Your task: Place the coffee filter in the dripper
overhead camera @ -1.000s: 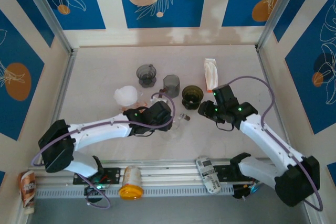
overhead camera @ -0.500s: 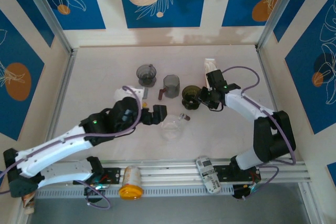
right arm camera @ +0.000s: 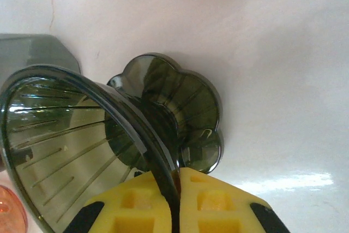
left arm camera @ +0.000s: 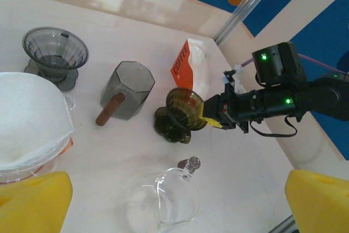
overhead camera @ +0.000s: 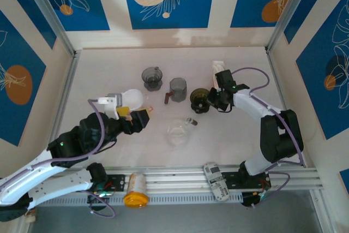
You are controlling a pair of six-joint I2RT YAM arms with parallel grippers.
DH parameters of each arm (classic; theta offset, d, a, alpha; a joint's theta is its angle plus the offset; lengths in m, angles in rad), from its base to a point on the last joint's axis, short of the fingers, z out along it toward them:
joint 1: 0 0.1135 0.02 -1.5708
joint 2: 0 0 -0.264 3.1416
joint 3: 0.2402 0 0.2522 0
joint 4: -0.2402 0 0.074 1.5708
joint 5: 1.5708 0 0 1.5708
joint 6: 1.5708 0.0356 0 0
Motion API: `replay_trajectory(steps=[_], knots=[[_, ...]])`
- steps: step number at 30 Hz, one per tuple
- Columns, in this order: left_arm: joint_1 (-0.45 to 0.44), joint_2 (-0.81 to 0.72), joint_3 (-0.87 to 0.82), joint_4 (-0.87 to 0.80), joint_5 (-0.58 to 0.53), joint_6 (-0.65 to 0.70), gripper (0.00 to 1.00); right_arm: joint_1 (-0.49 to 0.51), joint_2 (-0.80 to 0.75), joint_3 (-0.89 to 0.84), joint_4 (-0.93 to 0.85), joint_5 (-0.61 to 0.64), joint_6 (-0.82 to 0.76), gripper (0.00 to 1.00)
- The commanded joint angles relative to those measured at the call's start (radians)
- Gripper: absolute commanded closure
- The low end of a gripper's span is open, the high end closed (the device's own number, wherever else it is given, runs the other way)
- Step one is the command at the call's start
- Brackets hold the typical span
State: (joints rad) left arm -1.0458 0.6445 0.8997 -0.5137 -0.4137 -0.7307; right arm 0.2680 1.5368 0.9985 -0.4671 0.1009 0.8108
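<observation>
The white paper coffee filter [overhead camera: 131,99] [left arm camera: 27,118] rests in a clear, orange-tinted holder at the left. My left gripper [overhead camera: 136,116] [left arm camera: 174,205] hovers just near of it, open wide, yellow fingers [left arm camera: 32,203] apart with nothing between them. The dark olive dripper [overhead camera: 199,100] [left arm camera: 180,114] [right arm camera: 82,140] stands on the table right of centre, leaning a little. My right gripper [overhead camera: 210,101] [left arm camera: 211,117] [right arm camera: 177,200] is shut on its rim, the thin wall pinched between the yellow pads [right arm camera: 218,200].
A glass carafe [overhead camera: 179,132] [left arm camera: 163,200] lies on the table to the right of my left gripper. A grey cup with a brown handle [overhead camera: 177,88] [left arm camera: 128,88] and a grey dripper [overhead camera: 152,77] [left arm camera: 54,53] stand behind. A coffee bag [overhead camera: 218,75] [left arm camera: 192,66] is beside the right arm.
My left arm drew back left and up, away from the carafe, and its gripper opened wide. My right gripper reached the olive dripper and closed on its rim.
</observation>
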Motion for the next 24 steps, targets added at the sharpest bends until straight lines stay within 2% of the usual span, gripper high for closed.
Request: replay_trajectory(steps=[1,6,11,17,20,24], knots=[[-0.008,-0.015,-0.004,-0.042,-0.022,0.015,0.0,-0.042,-0.093,-0.01,-0.025,-0.004,-0.023,1.0],[-0.008,-0.042,0.002,-0.031,0.036,0.064,0.0,-0.065,-0.228,0.007,-0.089,0.005,-0.074,1.0],[-0.007,-0.076,0.006,-0.023,0.053,0.092,0.0,-0.028,-0.359,0.033,-0.18,-0.067,-0.097,1.0],[-0.007,-0.127,-0.007,-0.05,0.02,0.091,0.0,0.117,-0.445,0.11,-0.33,-0.191,-0.106,1.0],[-0.007,-0.134,-0.004,-0.07,0.011,0.09,0.0,0.227,-0.408,0.181,-0.425,-0.184,-0.113,1.0],[-0.008,-0.132,-0.01,-0.074,0.006,0.084,0.0,0.281,-0.352,0.22,-0.473,-0.226,-0.082,1.0]])
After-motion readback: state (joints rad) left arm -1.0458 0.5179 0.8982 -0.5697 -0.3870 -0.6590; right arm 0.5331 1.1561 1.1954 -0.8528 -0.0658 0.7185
